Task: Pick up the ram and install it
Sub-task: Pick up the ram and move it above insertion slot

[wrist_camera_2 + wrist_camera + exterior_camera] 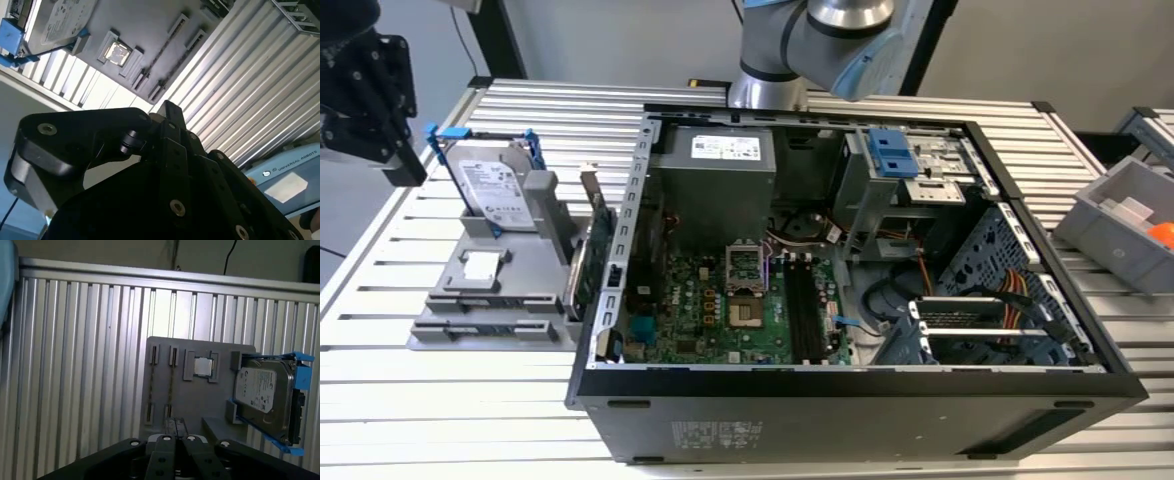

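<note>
The gripper [398, 165] is being held high over a corner of the slatted table [454, 400], at the exterior view's left. Its fingers [167, 432] are being kept drawn together, narrow, and nothing is being gripped between them.

Below the tool, just ahead of the fingertips, the grey holder tray [200, 405] is being looked down on. The ram [171, 385] [161, 56] is being picked out on that tray in both wrist views. It is showing as a thin dark strip standing on edge, cradled between small end brackets (edge-on, so its chips and sticker cannot be made out). It is being left well apart from the fingers, with no contact.

Just beside the ram, on the side away from the other pair of brackets, a square processor chip [202, 366] is being shown resting in its own pocket. Beyond that, further from the tool's line, the silver hard drive [262, 395] is being propped up in its blue frame [300, 377].

In the exterior view a green card [591, 260] is being seen standing on edge at the tray's far side from the gripper. Past it the open computer case [854, 400] is lying with its board exposed, well apart from the tool.
</note>
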Action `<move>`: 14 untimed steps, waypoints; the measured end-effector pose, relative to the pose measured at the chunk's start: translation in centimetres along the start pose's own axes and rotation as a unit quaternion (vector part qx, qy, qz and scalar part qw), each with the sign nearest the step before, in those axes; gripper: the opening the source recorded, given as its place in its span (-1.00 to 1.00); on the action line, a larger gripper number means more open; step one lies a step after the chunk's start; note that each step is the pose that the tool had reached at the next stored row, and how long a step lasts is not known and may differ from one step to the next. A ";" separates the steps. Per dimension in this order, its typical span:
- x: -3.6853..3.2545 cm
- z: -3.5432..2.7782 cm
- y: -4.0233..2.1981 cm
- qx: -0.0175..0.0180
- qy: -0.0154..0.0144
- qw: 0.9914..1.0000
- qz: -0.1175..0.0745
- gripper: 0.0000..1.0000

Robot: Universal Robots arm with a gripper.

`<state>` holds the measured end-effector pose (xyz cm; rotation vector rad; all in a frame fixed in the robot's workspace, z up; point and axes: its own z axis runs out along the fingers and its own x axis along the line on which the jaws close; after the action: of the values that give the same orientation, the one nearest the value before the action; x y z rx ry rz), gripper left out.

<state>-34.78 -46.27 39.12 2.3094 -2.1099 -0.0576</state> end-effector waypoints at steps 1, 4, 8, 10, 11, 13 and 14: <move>0.00 0.00 0.00 0.000 0.000 1.000 -0.004 -1.00; 0.00 -0.01 0.02 0.000 0.000 1.000 -0.006 -1.00; -0.01 0.00 0.09 0.000 0.000 1.000 -0.006 -1.00; -0.01 0.00 0.12 0.000 0.000 1.000 -0.006 -1.00; -0.01 0.00 0.14 0.000 0.000 1.000 -0.006 -1.00; -0.01 0.00 0.17 0.000 0.000 1.000 -0.006 1.00; -0.02 0.00 0.19 0.000 0.000 1.000 -0.006 1.00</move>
<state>-34.97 -46.27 39.12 2.3220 -2.0955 -0.0574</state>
